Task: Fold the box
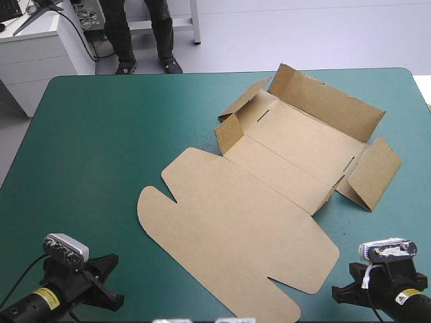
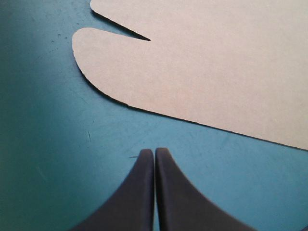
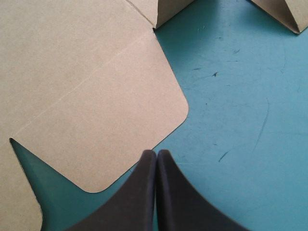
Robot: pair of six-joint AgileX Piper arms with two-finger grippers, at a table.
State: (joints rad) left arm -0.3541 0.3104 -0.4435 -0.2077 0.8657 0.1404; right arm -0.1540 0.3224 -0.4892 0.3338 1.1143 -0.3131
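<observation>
Clock directions taken on the high view, 12 o'clock = far edge.

Surroundings: the tabletop (image 1: 101, 148) carries the brown box (image 1: 283, 155), which lies from centre out toward 2 o'clock. Far section partly formed: back wall (image 1: 330, 101) raised at 1 o'clock, left side flap (image 1: 232, 131) up at 11 o'clock of the tray floor, right side flap (image 1: 374, 171) leaning outward at 3 o'clock. The lid (image 1: 229, 229) lies flat and runs from the tray toward 7 o'clock, its notched edge close to the near edge. Fine scuff marks (image 3: 226, 154) show on the teal-green cover at the box's 4 o'clock side.

In the way: only bare cover lies between each arm and the board. The lid's rounded tab (image 2: 110, 62) is ahead of the left arm, well apart. Another rounded tab (image 3: 120, 130) lies just ahead of the right arm, at its 11 o'clock.

Left gripper (image 2: 154, 150): at 7 o'clock on the tabletop, black fingers pressed together in one point, nothing between them, clear of the board.

Right gripper (image 3: 156, 151): at 5 o'clock, fingers likewise closed tip to tip, holding nothing. Contact with the tab cannot be judged from the wrist view; the high view shows a gap.
</observation>
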